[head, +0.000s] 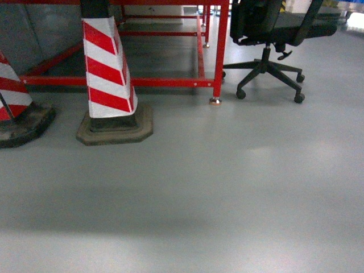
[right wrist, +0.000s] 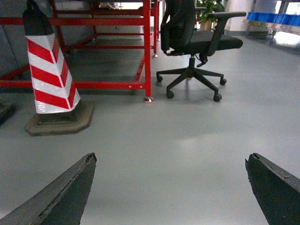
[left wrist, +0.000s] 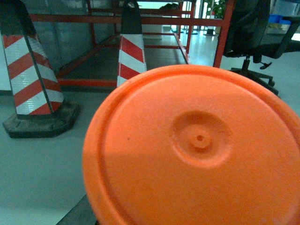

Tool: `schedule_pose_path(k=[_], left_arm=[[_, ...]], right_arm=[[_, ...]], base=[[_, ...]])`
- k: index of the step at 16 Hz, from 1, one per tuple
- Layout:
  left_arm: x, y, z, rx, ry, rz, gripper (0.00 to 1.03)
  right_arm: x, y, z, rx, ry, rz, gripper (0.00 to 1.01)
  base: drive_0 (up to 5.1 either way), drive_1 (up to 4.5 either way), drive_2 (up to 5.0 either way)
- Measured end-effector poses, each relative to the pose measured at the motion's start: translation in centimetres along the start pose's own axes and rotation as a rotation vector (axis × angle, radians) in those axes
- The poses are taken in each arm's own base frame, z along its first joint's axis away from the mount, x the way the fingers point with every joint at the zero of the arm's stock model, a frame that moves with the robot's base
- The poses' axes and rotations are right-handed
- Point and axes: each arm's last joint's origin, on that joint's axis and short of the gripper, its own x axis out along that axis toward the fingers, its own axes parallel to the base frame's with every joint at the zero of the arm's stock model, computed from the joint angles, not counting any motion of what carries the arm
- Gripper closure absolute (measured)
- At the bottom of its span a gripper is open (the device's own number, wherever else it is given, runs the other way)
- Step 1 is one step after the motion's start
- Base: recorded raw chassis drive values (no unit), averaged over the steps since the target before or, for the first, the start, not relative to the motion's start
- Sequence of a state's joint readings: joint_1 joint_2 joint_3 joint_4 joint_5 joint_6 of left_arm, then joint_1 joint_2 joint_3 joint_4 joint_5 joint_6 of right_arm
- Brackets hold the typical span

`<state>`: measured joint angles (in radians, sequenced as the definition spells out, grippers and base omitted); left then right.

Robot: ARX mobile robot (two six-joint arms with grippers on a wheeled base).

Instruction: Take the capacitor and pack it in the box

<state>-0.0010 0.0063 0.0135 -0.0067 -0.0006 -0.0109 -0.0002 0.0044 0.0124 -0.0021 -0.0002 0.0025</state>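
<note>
your head view has only grey floor (head: 227,187), two striped cones (head: 108,68) at 10 and 11 o'clock, a red frame (head: 219,51) at 12 and a black chair (head: 273,34) at 1. right gripper (right wrist: 171,187) jaws spread wide over the floor, holding nothing. left wrist view is filled by an orange disc (left wrist: 197,150); left jaws hidden, can't tell. no box or capacitor in any view.

Orange disc (left wrist: 199,145) blocks left wrist view, left gripper hidden; chair (head: 273,34) top cut off; right fingertips (right wrist: 65,192) in view.
</note>
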Motion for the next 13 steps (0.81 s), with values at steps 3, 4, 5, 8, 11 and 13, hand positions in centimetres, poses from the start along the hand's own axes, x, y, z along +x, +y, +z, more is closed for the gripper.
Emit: schedule_pose_path(k=[3, 4, 5, 8, 11, 13], left_arm=[[0.00, 0.00, -0.01, 0.000, 0.001, 0.000, 0.59], [0.00, 0.00, 0.01, 0.000, -0.002, -0.001, 0.59], [0.00, 0.00, 0.01, 0.000, -0.001, 0.000, 0.59], [0.00, 0.00, -0.01, 0.000, 0.000, 0.001, 0.59], [0.00, 0.00, 0.00, 0.000, 0.000, 0.000, 0.59], [0.00, 0.00, 0.00, 0.000, 0.000, 0.001, 0.59]], right_arm=[[0.00, 0.00, -0.03, 0.000, 0.003, 0.000, 0.03], [0.00, 0.00, -0.04, 0.000, 0.004, 0.000, 0.03], [0.00, 0.00, 0.01, 0.000, -0.001, 0.000, 0.03], [0.00, 0.00, -0.02, 0.000, 0.002, 0.000, 0.03], [0.00, 0.00, 0.00, 0.000, 0.000, -0.001, 0.03], [0.00, 0.00, -0.02, 0.000, 0.002, 0.000, 0.03]], base=[[-4.9, 2.56, 2.6], [-4.9, 2.53, 2.5], [-4.9, 2.53, 2.5], [-5.1, 2.38, 2.4], [-5.1, 2.40, 2.4], [-5.1, 2.38, 2.4]])
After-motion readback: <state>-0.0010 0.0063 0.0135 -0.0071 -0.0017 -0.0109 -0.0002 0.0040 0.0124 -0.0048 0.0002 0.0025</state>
